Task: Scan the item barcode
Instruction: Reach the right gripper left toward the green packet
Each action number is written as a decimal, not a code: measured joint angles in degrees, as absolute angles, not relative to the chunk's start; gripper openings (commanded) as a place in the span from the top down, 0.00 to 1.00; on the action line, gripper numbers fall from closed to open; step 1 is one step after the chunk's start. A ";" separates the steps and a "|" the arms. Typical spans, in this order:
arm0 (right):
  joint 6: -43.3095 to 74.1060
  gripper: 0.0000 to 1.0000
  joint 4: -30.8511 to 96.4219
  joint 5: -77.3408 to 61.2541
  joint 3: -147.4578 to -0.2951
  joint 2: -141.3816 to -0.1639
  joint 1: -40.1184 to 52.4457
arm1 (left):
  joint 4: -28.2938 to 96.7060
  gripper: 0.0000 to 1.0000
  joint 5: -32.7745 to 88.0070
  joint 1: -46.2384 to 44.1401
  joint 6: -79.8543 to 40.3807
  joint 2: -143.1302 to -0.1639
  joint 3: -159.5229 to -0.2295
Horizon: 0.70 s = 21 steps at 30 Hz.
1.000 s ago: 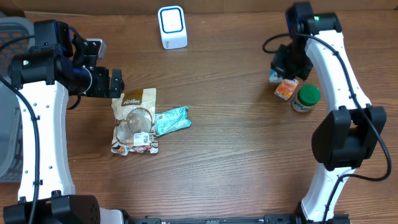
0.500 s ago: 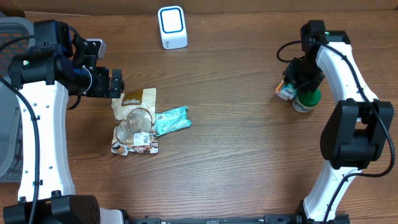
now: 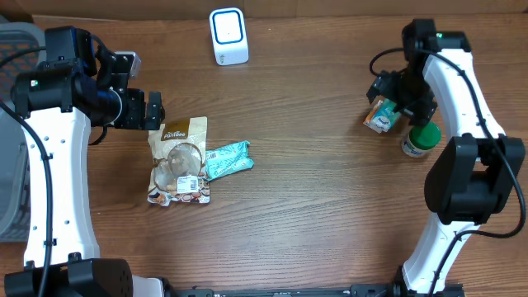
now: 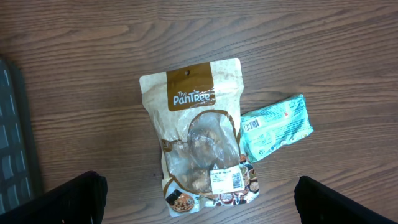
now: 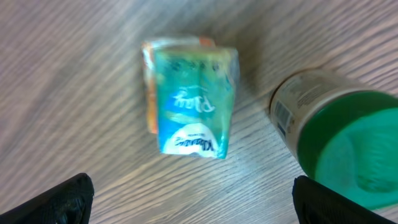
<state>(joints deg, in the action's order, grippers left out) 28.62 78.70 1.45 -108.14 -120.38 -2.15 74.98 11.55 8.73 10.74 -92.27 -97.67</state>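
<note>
R fingers (image 5: 62, 202) spread wide, empty, over two small stacked packs lying on bench (image 5: 81, 56) just beside green-lid jar (image 5: 348, 149). L fingers (image 4: 62, 199) apart too, nothing held, above snack pouch (image 4: 199, 143) & teal packet (image 4: 273, 127). Far edge: scanner (image 3: 228, 35).

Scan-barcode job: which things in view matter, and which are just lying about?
Job:
- white blue-ringed box, likely the scanner
- brown clear-window snack pouch
- teal foil packet
- small teal pack lying on a separate orange pack
- green-lidded jar

Probably lying about:
- grey mesh basket at the left edge
</note>
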 measured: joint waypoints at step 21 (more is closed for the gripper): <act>28.14 0.00 78.54 -5.13 -114.65 -115.24 8.01 | 74.98 0.00 11.55 8.73 10.74 -92.27 -97.67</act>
